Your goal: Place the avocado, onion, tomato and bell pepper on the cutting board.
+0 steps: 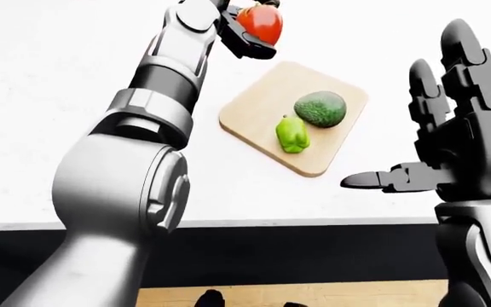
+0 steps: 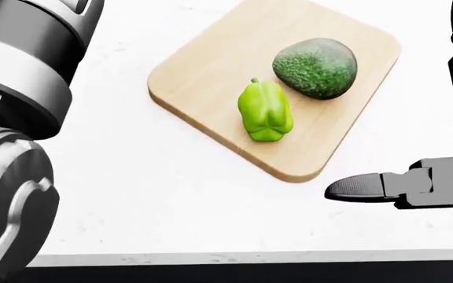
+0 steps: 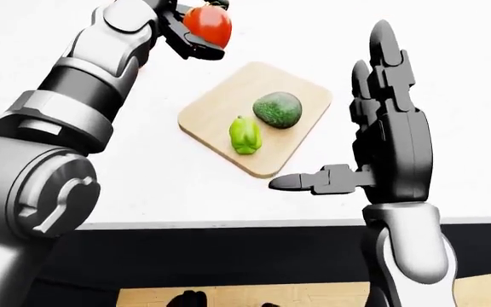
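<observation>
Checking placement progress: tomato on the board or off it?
Off. The tomato is held in the left hand, fingers closed round it, beyond the cutting board's top-left edge; only bell pepper and avocado lie on it.

Grey-silver arms, black robot hand (image 3: pixel 374 137) — fingers and a thumb

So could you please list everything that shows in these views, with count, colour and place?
cutting board: one, light wood, on the white counter, centre of the left-eye view.
avocado: one, dark green, on the board, right part.
bell pepper: one, bright green, on the board, beside the avocado.
tomato: one, red, held above the counter, up-left of the board.
counter: one, white.
left hand: one, fingers closed round the tomato.
right hand: one, black, open and empty, right of the board.
</observation>
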